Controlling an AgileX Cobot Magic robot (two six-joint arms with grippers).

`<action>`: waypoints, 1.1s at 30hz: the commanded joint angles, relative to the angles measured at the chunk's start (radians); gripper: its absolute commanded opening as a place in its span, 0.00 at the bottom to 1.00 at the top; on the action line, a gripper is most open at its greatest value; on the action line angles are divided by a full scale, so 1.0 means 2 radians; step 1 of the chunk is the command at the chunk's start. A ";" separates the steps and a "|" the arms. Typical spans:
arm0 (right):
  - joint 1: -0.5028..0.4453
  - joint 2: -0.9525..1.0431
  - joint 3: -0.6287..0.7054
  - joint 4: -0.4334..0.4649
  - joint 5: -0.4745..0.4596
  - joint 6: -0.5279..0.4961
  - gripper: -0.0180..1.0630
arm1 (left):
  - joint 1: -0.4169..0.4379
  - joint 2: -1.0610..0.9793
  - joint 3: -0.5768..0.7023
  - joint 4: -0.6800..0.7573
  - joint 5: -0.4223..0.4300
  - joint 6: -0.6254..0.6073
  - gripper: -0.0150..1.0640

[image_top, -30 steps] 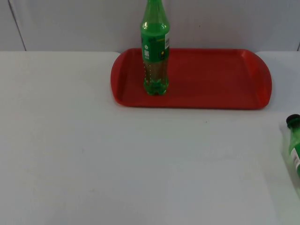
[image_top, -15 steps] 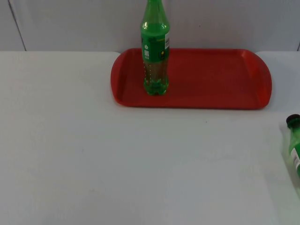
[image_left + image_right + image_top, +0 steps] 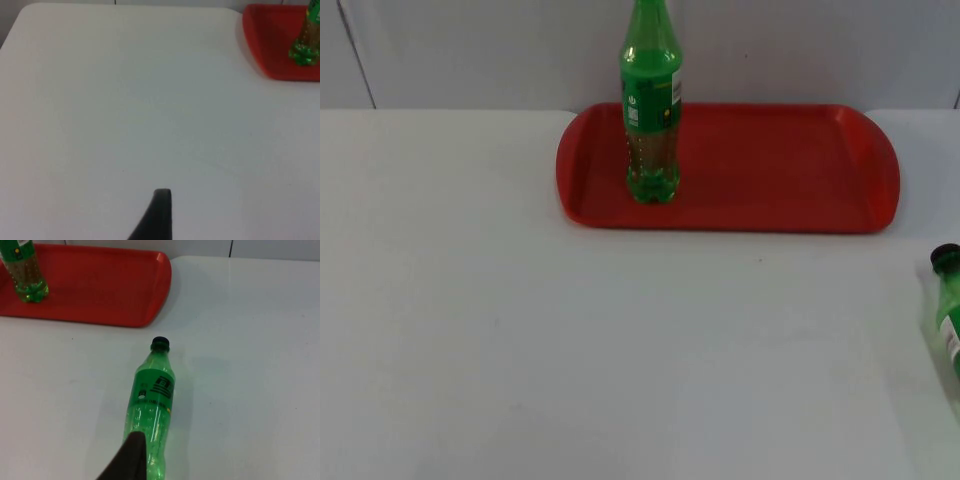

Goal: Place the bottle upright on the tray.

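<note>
The white worktop (image 3: pixel 620 350) runs back to a grey partition wall (image 3: pixel 470 50) with a vertical seam near its left end. Toward the back of the worktop, right of centre, lies a red tray (image 3: pixel 770 170) with rounded corners and a raised rim.

One green bottle (image 3: pixel 651 100) stands upright on the left part of the tray, its label facing forward and a little pale liquid in its base. From the left wrist view its base (image 3: pixel 304 50) shows on the tray's corner (image 3: pixel 265 45), well apart from the left tool (image 3: pixel 160 215). That tool hangs over bare worktop, touching nothing; one black fingertip is visible, and I cannot tell how far it is spread.

A second green bottle (image 3: pixel 151 405) lies on its side on the worktop, off the tray, at the right edge of the top view (image 3: pixel 948 310). Its black cap (image 3: pixel 160 343) points toward the tray's near rim (image 3: pixel 125 320) but stays apart from it. The right tool (image 3: pixel 131 460) hovers well above the worktop. Whether its fingers are spread or pressed together I cannot tell, nor whether it touches the bottle.
</note>
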 commanded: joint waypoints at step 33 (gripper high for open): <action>-0.002 0.103 -0.047 0.003 -0.037 -0.010 0.99 | -0.003 -0.001 0.002 -0.006 -0.006 0.002 0.80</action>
